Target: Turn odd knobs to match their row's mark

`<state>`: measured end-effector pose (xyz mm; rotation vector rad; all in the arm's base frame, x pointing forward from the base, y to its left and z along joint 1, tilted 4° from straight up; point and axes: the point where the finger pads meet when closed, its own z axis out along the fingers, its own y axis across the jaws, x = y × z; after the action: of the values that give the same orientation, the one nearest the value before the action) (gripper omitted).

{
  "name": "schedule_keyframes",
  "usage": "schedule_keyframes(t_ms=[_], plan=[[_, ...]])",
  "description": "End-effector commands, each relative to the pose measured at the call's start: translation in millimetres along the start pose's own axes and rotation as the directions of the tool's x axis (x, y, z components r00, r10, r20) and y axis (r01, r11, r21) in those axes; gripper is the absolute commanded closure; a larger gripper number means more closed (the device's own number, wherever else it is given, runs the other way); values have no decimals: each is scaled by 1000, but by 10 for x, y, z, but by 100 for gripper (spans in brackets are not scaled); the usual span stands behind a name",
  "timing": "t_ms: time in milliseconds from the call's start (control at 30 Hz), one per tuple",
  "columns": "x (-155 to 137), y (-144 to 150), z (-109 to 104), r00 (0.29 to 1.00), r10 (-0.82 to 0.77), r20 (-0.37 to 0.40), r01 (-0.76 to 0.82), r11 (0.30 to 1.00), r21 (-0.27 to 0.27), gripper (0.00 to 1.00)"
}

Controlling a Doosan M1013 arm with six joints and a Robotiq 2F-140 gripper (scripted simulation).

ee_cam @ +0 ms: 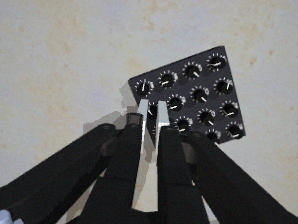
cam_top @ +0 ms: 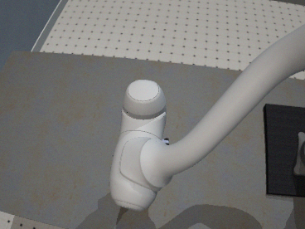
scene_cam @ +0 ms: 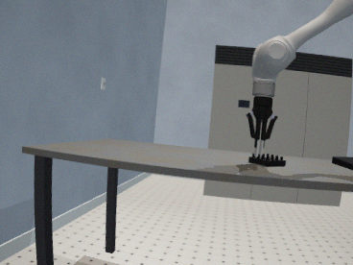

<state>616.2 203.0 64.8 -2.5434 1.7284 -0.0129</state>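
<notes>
The black knob box stands on the table with its grid of white-lined knobs. In the wrist view my gripper is over the box's left edge, and its two pale fingertips are closed on either side of a knob, the second from the upper left corner along that edge. In the exterior view the gripper points straight down, with its tips at knob height. In the top view the arm hides both the box and the gripper. I cannot read the printed names.
A flat black object lies on the table to the right of the arm. A beige cabinet stands behind the table. The table's front edge runs close below the arm in the top view.
</notes>
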Motion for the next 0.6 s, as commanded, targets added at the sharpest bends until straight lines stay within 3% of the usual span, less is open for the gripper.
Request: schedule_keyframes(t_ms=[0,267,567], plan=[[-1,0,-1,997,76,-1,-76,997,0,95],[-1,0,-1,976,220,-1,-220,976,0,95],[-1,0,-1,895,445,-1,-445,895,0,95]])
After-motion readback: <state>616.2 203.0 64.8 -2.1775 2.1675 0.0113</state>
